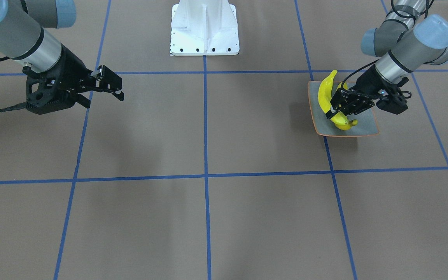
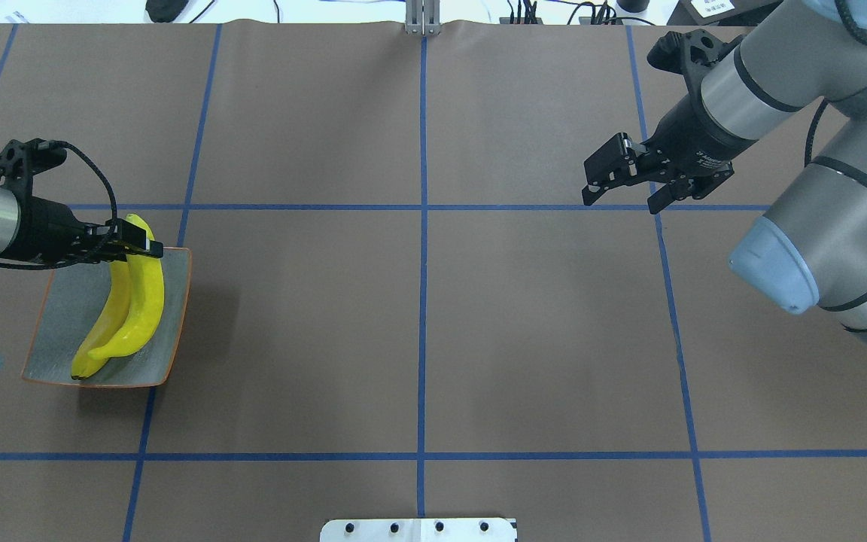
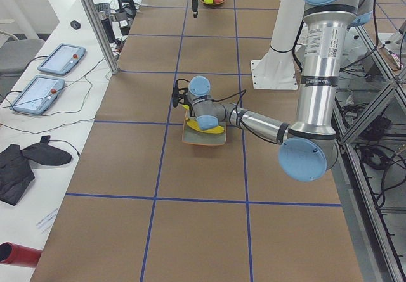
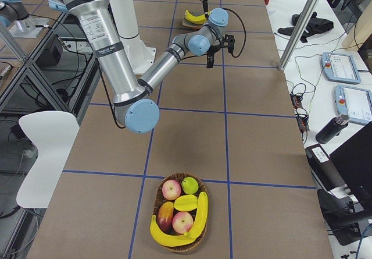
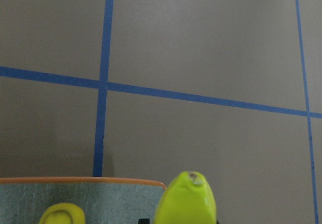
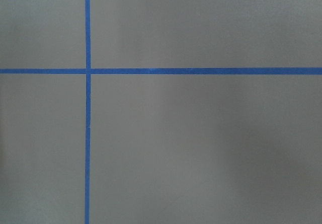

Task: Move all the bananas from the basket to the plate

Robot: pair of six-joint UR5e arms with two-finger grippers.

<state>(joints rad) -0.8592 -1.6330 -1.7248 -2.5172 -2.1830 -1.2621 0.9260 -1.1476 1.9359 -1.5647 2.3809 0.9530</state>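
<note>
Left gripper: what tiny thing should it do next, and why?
Probably open and let go. The left gripper sits around the top end of a banana that it still holds above the plate, beside a second banana. I cannot tell how tightly it grips. More bananas wait in the basket.

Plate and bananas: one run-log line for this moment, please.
plate: one banana on it, another held above | left gripper: at the held one's tip | right gripper: open, empty, above table | basket: banana remaining
</note>
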